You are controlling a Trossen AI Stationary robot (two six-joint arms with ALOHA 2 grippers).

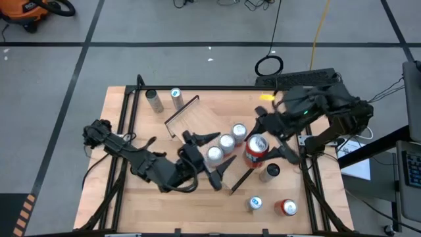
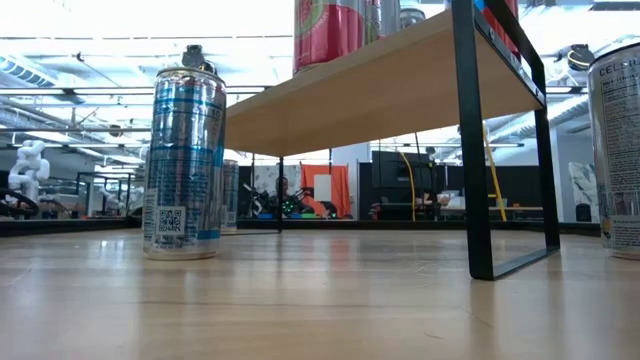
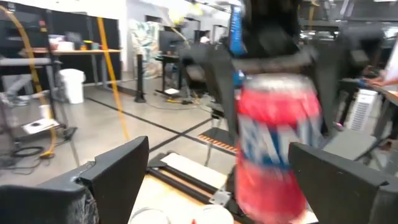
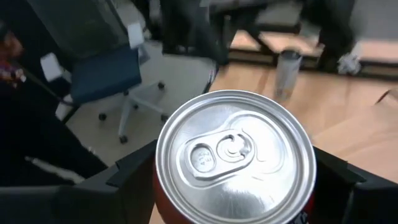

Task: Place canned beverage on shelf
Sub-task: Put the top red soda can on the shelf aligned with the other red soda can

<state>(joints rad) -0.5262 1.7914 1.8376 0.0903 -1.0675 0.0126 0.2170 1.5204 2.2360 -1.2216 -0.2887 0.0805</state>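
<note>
The right tool (image 1: 266,146) clasps a red can (image 1: 255,149) at the shelf (image 1: 197,113), just beside three silver cans (image 1: 226,141) already standing there. The left tool (image 1: 209,158) hangs released close on the far side of that row. A skewed set-down could knock the neighbours over, or the two tools could brush. Beyond the right tool, loose cans (image 1: 284,208) and a dark-topped can (image 1: 270,172) stand on the desk (image 1: 145,197); two more (image 1: 154,101) wait well apart

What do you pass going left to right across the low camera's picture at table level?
Blue can → shelf with its black rail → a can at the right edge.
</note>
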